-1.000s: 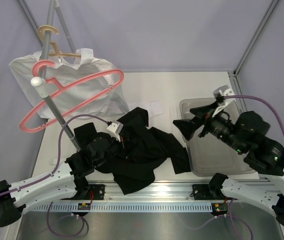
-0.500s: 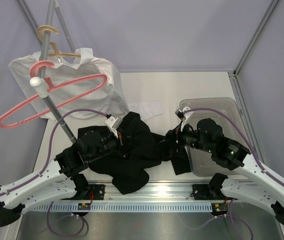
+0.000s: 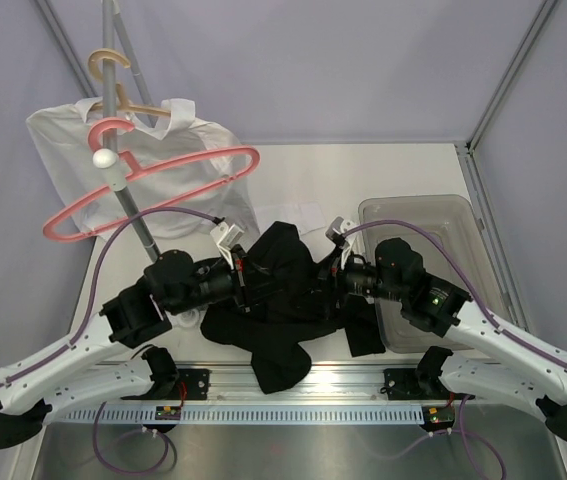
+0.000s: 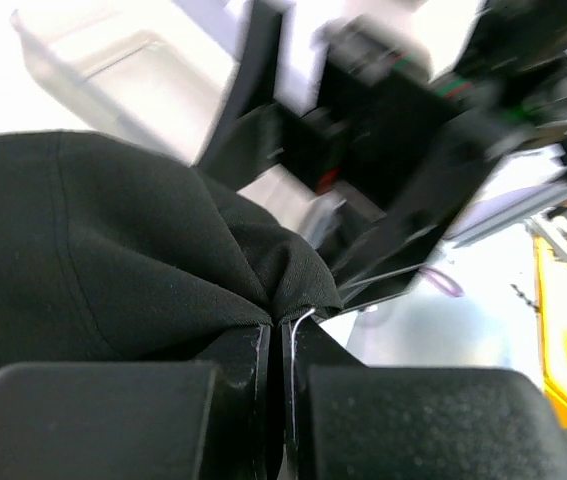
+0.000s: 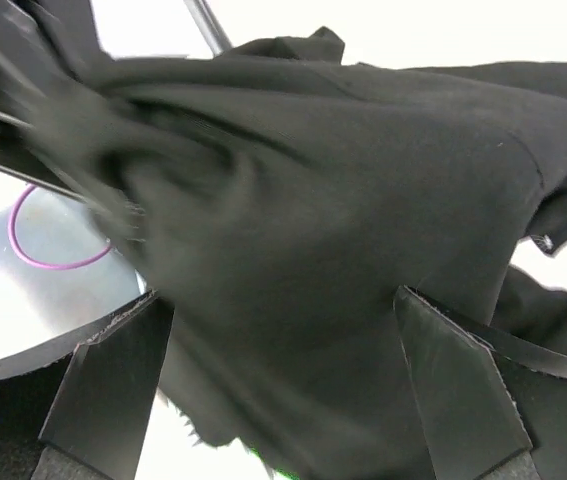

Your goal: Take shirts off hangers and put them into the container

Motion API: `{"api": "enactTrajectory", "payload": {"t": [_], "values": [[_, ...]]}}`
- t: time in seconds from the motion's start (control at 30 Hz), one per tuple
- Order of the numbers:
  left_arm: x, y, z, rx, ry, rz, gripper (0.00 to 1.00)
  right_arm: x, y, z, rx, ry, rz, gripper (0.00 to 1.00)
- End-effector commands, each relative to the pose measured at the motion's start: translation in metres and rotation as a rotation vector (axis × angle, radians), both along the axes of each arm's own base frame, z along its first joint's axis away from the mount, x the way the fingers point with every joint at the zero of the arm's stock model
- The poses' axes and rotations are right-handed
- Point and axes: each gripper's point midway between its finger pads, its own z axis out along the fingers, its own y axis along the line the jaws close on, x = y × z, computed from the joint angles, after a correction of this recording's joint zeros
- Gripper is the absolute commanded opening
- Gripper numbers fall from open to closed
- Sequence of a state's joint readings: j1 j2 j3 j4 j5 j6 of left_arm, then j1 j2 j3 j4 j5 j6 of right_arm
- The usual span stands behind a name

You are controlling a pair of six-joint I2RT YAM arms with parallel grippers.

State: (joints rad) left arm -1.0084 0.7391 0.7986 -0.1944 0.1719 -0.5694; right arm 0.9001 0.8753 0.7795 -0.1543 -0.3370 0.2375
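Setting: robotics lab test cell | Evidence: white bench (image 3: 403, 170) boxed in by plain pale walls (image 3: 363, 60) and metal frame posts (image 3: 504, 80) | two robot arms (image 3: 73, 350) bolted to an aluminium rail (image 3: 363, 385), purple cables (image 3: 163, 212) trailing

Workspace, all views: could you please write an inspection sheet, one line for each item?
Surface: white table, with the black shirt heaped at its near middle.
Job's things: black shirt off its hanger, left of the container, which holds no shirt; white shirt hanging on the tan hanger; pink hanger bare on the rack pole.
Clutter: small white scrap behind the black shirt.
Grippers: left gripper shut on a pinch of black shirt; right gripper open, black fabric between its fingers.
Cables: purple cable of the right arm crosses over the container.
Surroundings: grey rack pole with white knob; pale walls.
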Motion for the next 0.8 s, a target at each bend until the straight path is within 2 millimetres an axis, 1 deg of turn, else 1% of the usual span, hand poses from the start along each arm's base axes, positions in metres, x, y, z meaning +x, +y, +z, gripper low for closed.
{"api": "enactTrajectory", "payload": {"t": [0.0,0.13,0.23,0.27,0.3,0.33,0.37,0.4,0.43,0.47,0.5,0.53,0.57,0.6,0.63,0.7,0.73,0.77], "values": [[-0.018,-0.004,0.066,-0.155,-0.067,-0.09,0.0,-0.006,0.013,0.013,0.064,-0.077,0.085,1.0],[-0.027,-0.003,0.079,-0.193,-0.07,-0.13,0.0,-0.01,0.02,0.007,0.057,-0.076,0.138,0.99],[-0.029,-0.004,0.08,-0.206,-0.068,-0.139,0.0,-0.012,0.029,0.014,0.088,-0.096,0.175,0.99],[-0.03,-0.005,0.079,-0.206,-0.066,-0.146,0.0,-0.017,0.033,0.02,0.102,-0.104,0.209,0.99],[-0.03,-0.005,0.078,-0.206,-0.063,-0.147,0.0,-0.021,0.038,0.023,0.109,-0.111,0.23,0.99],[-0.031,-0.006,0.078,-0.207,-0.063,-0.153,0.0,-0.025,0.04,0.028,0.121,-0.123,0.251,0.98],[-0.031,-0.006,0.077,-0.204,-0.061,-0.155,0.0,-0.03,0.044,0.029,0.122,-0.123,0.282,0.95],[-0.03,-0.006,0.078,-0.204,-0.063,-0.153,0.0,-0.034,0.047,0.032,0.131,-0.127,0.304,0.84],[-0.03,-0.007,0.078,-0.201,-0.062,-0.158,0.0,-0.037,0.049,0.035,0.137,-0.13,0.318,0.77],[-0.031,-0.007,0.079,-0.202,-0.067,-0.161,0.0,-0.038,0.052,0.033,0.131,-0.123,0.326,0.66],[-0.031,-0.006,0.08,-0.203,-0.071,-0.16,0.0,-0.039,0.053,0.033,0.129,-0.124,0.328,0.39],[-0.032,-0.006,0.083,-0.207,-0.077,-0.164,0.0,-0.042,0.055,0.032,0.127,-0.12,0.335,0.2],[-0.032,-0.005,0.084,-0.203,-0.078,-0.166,0.0,-0.041,0.055,0.031,0.126,-0.12,0.32,0.01],[-0.033,-0.004,0.086,-0.207,-0.085,-0.168,0.0,-0.042,0.055,0.032,0.133,-0.117,0.312,0.0],[-0.034,-0.003,0.089,-0.212,-0.09,-0.171,0.0,-0.043,0.054,0.029,0.133,-0.113,0.309,0.0],[-0.035,-0.001,0.09,-0.214,-0.097,-0.166,0.01,-0.034,0.048,0.036,0.153,-0.12,0.23,0.0],[-0.034,0.001,0.091,-0.217,-0.102,-0.154,0.08,-0.031,0.045,0.036,0.15,-0.124,0.202,0.0],[-0.035,0.006,0.095,-0.233,-0.115,-0.148,0.27,-0.026,0.038,0.04,0.151,-0.133,0.152,0.0]]}}
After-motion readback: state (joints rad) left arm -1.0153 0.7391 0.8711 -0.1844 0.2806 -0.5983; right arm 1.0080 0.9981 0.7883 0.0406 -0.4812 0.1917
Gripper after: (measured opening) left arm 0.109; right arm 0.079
